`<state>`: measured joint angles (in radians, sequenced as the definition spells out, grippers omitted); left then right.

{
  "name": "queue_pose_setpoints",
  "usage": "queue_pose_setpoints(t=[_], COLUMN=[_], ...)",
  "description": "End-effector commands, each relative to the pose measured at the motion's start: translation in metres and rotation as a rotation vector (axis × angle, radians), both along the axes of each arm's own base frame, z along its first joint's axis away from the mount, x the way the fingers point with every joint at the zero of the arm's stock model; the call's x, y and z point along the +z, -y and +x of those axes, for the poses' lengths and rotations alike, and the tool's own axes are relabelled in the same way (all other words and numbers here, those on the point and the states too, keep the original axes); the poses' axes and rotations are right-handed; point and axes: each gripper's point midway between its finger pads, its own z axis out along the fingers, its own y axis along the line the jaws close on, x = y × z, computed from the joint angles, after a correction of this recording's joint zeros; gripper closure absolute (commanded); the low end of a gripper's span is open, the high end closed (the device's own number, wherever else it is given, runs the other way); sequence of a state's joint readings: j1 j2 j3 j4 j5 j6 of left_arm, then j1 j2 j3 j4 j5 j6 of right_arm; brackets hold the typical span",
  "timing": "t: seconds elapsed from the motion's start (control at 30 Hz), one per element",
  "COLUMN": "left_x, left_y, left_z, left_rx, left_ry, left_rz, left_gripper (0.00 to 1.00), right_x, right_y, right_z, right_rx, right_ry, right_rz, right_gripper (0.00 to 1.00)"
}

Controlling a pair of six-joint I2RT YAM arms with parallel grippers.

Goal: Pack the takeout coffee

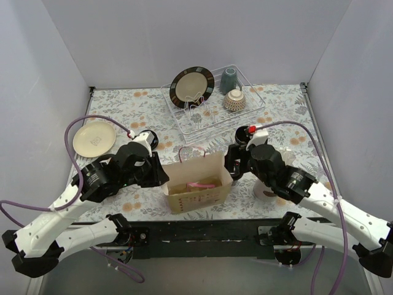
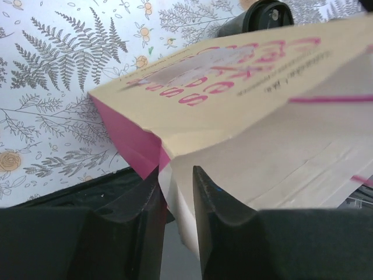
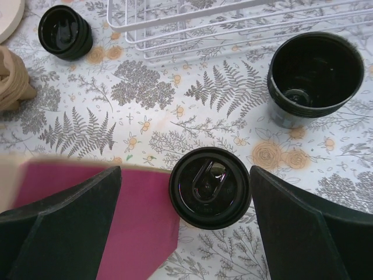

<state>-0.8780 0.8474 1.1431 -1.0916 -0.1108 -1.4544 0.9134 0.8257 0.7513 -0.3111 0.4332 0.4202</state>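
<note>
1. Nearest the bases, the left end effector stands narrow on the near-left corner of the paper bag. The folded edge fills the gap and touches both fingers. It reads as a pinch steadying the bag, though I cannot tell how firm it is.
2. The paper bag stands upright in the middle of the worktop with its mouth open. From above, no cup shows inside it.
3. Just past the bag's right side, the right end effector is spread wide. Its fingers flank the lidded cup without touching it. That cup stands upright, just beside the bag's pink side wall.
4. Judged from this, the step in hand is the grasp of this cup so it can go into the bag, and packing looks barely begun.
5. The next move calls for bringing the fingers level with the cup's wall below the lid. The closing should be gentle, since a paper cup will likely crush. The cup must then be lifted above the bag's rim and lowered through the mouth while the left side keeps the bag from tipping.
6. Farther on, an open cup stands upright without a lid, to the right. A second open cup sits well apart to the left, near a cream plate.
7. Farthest, the dish rack holds crockery that is no part of the task.
</note>
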Motion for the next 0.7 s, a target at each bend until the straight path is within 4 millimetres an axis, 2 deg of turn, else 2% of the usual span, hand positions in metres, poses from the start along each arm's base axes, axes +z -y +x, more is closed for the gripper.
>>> queue_pose_setpoints(t=[0.0, 0.03, 0.1, 0.13, 0.23, 0.27, 0.33, 0.37, 0.43, 0.47, 0.5, 0.53, 0.57, 0.6, 0.67], left_x=[0.003, 0.003, 0.009, 0.011, 0.021, 0.022, 0.024, 0.023, 0.024, 0.021, 0.019, 0.019, 0.017, 0.015, 0.013], left_y=[0.002, 0.002, 0.001, 0.0, -0.002, -0.002, -0.001, -0.003, 0.0, -0.003, -0.004, -0.004, -0.005, -0.003, -0.003], left_z=[0.005, 0.005, 0.008, 0.008, 0.01, 0.009, 0.005, 0.002, -0.003, -0.007, -0.009, -0.011, -0.014, -0.015, -0.017], left_rx=[0.053, 0.061, 0.085, 0.091, 0.118, 0.124, 0.153, 0.16, 0.18, 0.193, 0.204, 0.202, 0.217, 0.217, 0.224], left_ry=[-0.03, -0.031, -0.022, -0.018, -0.013, -0.021, -0.056, -0.074, -0.117, -0.141, -0.16, -0.177, -0.2, -0.215, -0.247], left_rz=[-0.006, -0.005, -0.019, -0.023, -0.038, -0.043, -0.072, -0.076, -0.11, -0.104, -0.103, -0.107, -0.103, -0.097, -0.085], left_gripper=[0.73, 0.7, 0.61, 0.59, 0.51, 0.49, 0.47, 0.47, 0.47, 0.48, 0.47, 0.48, 0.48, 0.48, 0.48], right_x=[0.021, 0.038, 0.04, 0.049, 0.055, 0.065, 0.071, 0.081, 0.093, 0.092, 0.104, 0.107, 0.095, 0.106, 0.095], right_y=[0.018, 0.016, 0.012, 0.011, 0.019, 0.017, 0.019, 0.02, 0.016, 0.024, 0.019, 0.021, 0.027, 0.025, 0.024], right_z=[0.004, 0.008, 0.013, 0.016, 0.024, 0.026, 0.026, 0.029, 0.029, 0.029, 0.031, 0.032, 0.032, 0.032, 0.035], right_rx=[-0.095, -0.094, -0.072, -0.095, -0.21, -0.219, -0.209, -0.209, -0.157, -0.166, -0.155, -0.164, -0.18, -0.171, -0.18], right_ry=[-0.065, -0.044, -0.035, -0.024, -0.054, -0.05, -0.044, -0.031, -0.031, -0.056, -0.066, -0.086, -0.146, -0.152, -0.219], right_rz=[-0.115, -0.106, -0.157, -0.138, -0.117, -0.1, -0.122, -0.109, -0.109, -0.13, -0.116, -0.114, -0.164, -0.154, -0.203], right_gripper=[0.02, 0.01, 0.01, 0.01, 0.01, 0.01, 0.01, 0.02, 0.05, 0.07, 0.07, 0.08, 0.08, 0.09, 0.1])
